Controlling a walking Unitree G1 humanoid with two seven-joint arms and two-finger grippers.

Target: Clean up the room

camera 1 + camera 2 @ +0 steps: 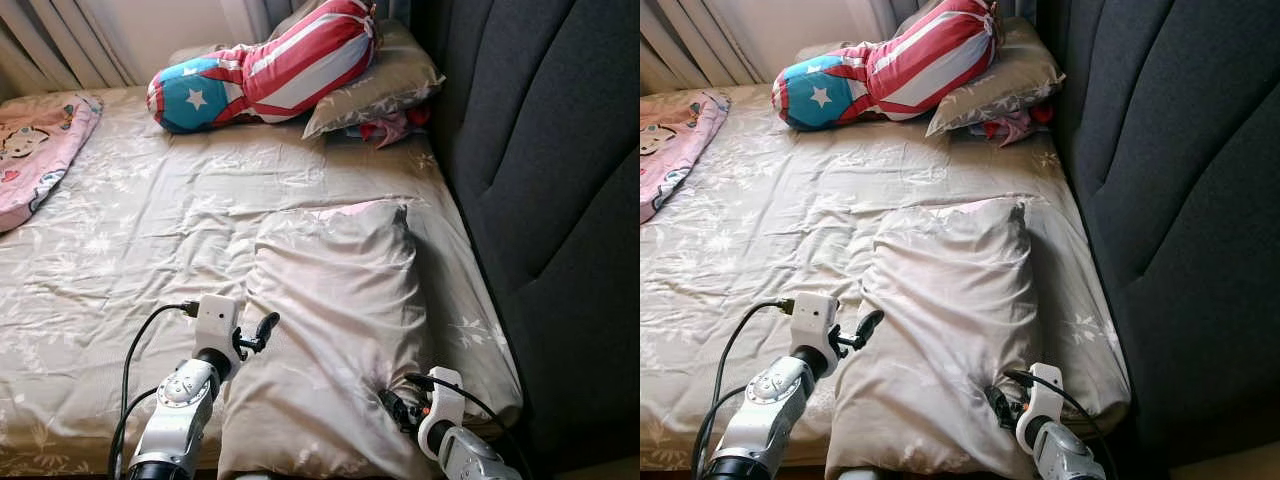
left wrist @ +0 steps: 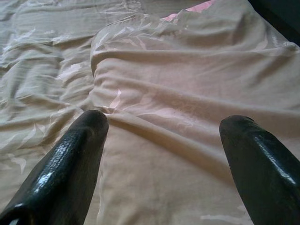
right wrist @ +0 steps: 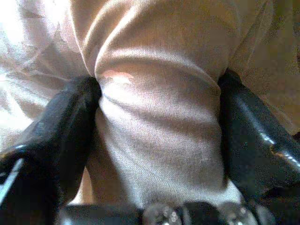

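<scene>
A fold near the beige pillow's (image 1: 335, 330) right edge is pinched by the right gripper (image 3: 157, 140); the left gripper (image 2: 164, 136), fingers spread, is apparently held just above its left edge.

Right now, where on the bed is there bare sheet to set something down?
Widest bare patch: the sheet between the pink blanket and the near pillow, below the striped bolster. A narrow strip runs between that pillow and the headboard. Crowded: the head corner, with bolster and far pillow, and the near edge, where the right tool grips the pillow and the left tool hovers open.
</scene>
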